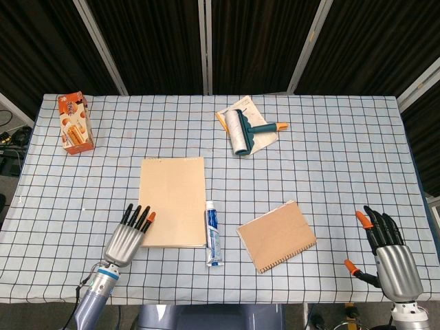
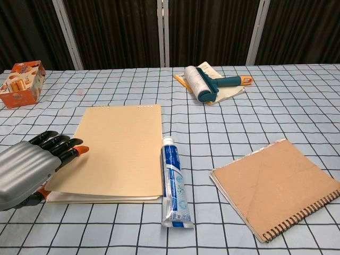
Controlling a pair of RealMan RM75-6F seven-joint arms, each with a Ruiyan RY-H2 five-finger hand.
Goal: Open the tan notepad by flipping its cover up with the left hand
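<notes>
The tan notepad [image 1: 172,201] [image 2: 118,151] lies left of centre on the checked tablecloth. Its cover is raised a little at the near left corner, and white pages show underneath in the chest view. My left hand [image 1: 126,239] [image 2: 29,166] is at that corner, with fingers [image 2: 59,146] lying on top of the cover's edge and the thumb below it. It lifts the cover. My right hand [image 1: 386,256] hovers over the table's near right edge, fingers apart, holding nothing; the chest view does not show it.
A toothpaste tube [image 1: 213,233] [image 2: 173,180] lies against the notepad's right side. A brown spiral notebook [image 1: 276,236] [image 2: 276,187] sits to its right. A teal lint roller [image 1: 240,132] [image 2: 202,85] on papers is at the back, an orange snack box [image 1: 75,122] [image 2: 20,84] far left.
</notes>
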